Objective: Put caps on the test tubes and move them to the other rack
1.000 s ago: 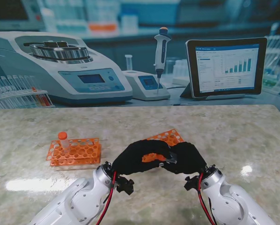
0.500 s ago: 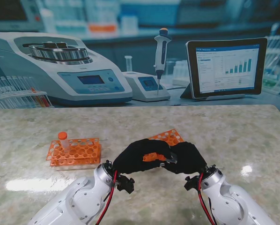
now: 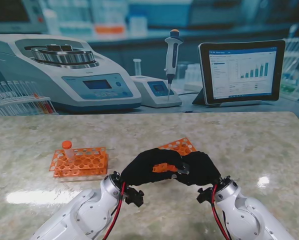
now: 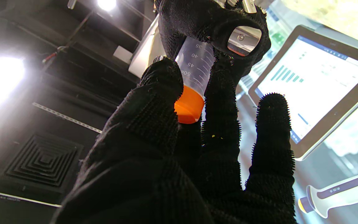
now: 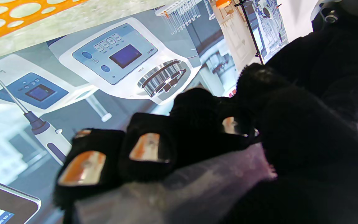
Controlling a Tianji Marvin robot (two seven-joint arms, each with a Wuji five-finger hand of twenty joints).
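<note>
A pale marbled desk point(image 3: 249, 140) fronts a laboratory backdrop: a white centrifuge point(image 3: 64, 75) with a blue display at far left, a smaller white instrument point(image 3: 157, 91) beside it with a pipette point(image 3: 172, 52) standing upright above it, and at right a propped tablet point(image 3: 241, 71) showing a bar chart. Blurred glassware, possibly tube racks point(image 3: 19, 97), lines the left edge.

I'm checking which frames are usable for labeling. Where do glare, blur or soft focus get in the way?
Stand view: table sharp, with glare patches near both arms; backdrop soft. Left wrist view: lamp blows out the side; tube and its orange cap are crisp between the left hand's fingers. Right wrist view: right hand and the tube in it are blurred.
</note>
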